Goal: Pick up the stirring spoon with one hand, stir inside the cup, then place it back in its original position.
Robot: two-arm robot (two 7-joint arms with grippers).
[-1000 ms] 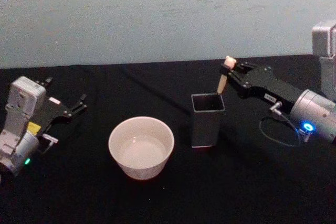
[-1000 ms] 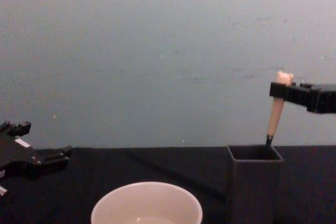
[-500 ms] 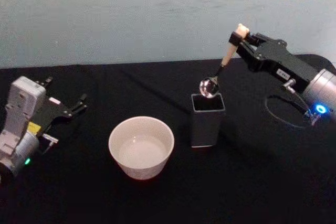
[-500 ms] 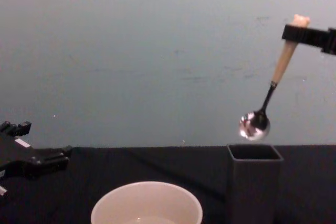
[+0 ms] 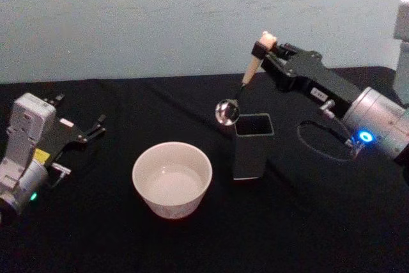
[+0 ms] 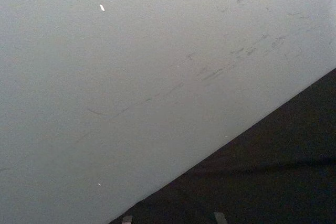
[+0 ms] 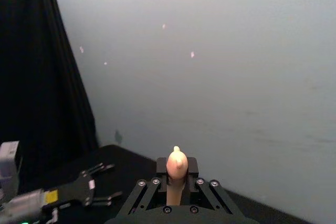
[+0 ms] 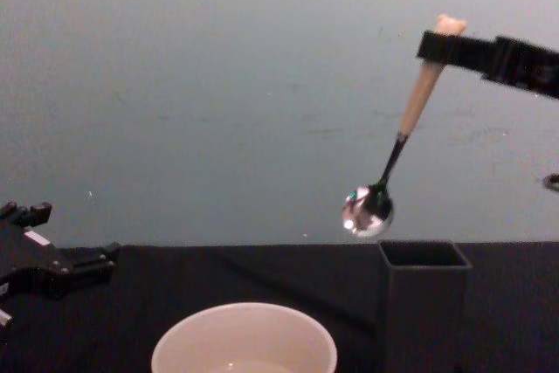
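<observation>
One stirring spoon [image 5: 250, 68] in right gripper [image 5: 263, 48] jaws, clear of holder [image 5: 254, 151], left gripper [image 5: 97, 127] wide.

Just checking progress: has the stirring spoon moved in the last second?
Yes. Held by the right end effector, the stirring spoon has risen clear of the dark holder and swung left, toward the cup.

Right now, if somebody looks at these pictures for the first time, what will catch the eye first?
The stirring spoon hangs in the air, pinched at its beige top by the right gripper, its shiny bowl just above and left of the dark grey holder. Beside it, on the black table, stands the cream-white cup; the left gripper rests open at the far left.
</observation>
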